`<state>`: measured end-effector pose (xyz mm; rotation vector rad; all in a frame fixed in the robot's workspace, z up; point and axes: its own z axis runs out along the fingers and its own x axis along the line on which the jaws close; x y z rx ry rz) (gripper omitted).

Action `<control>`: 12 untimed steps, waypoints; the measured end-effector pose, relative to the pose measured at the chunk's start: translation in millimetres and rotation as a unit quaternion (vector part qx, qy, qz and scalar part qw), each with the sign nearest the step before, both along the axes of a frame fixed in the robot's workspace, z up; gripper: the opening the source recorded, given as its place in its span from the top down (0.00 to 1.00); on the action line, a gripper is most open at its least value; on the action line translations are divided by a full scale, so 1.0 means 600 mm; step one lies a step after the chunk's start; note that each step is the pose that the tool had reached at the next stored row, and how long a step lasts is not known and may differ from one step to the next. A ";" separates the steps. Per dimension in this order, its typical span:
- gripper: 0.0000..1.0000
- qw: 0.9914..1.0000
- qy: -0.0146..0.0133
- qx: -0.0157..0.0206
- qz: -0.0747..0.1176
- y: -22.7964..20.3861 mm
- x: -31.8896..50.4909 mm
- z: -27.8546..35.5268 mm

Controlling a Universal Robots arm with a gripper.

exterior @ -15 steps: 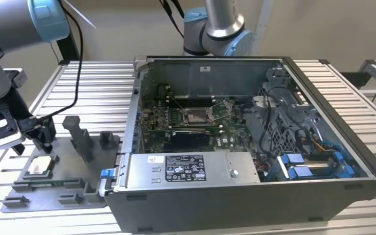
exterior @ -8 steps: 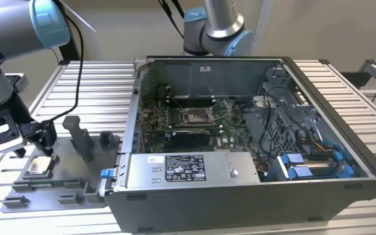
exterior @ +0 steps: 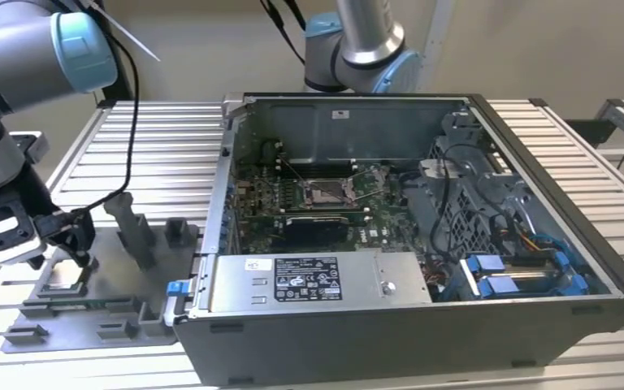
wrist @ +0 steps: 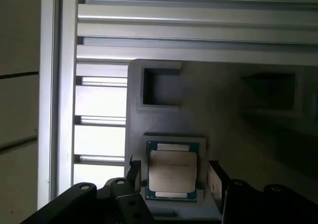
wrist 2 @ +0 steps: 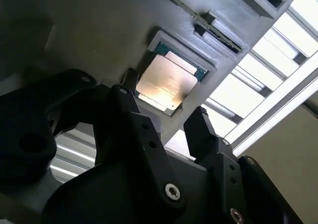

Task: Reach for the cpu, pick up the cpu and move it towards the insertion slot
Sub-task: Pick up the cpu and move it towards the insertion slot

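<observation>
Cpu (wrist: 172, 170) lies flat in a grey tray (wrist: 238, 124) pocket, at the exterior view's lower left, where the gripper (exterior: 74, 256) leaves it mostly in view. Its fingers (wrist: 216, 182) are spread apart, one each side, not touching.

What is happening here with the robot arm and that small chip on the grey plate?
The arm's gripper hangs over the grey fixture plate, at the exterior view's left of the open computer case. In both wrist views its open fingers stand on either side of the cpu, which lies flat in its recess, not yet lifted. The insertion slot sits inside the case, away from the gripper.
</observation>
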<state>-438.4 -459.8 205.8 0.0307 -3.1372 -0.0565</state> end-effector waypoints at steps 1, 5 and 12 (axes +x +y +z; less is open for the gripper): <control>0.00 1.000 0.000 0.000 0.000 -0.0012 0.000 -0.002; 0.00 1.000 0.000 0.000 0.000 -0.0037 0.000 -0.011; 0.00 1.000 0.000 0.000 0.000 -0.0073 0.000 -0.022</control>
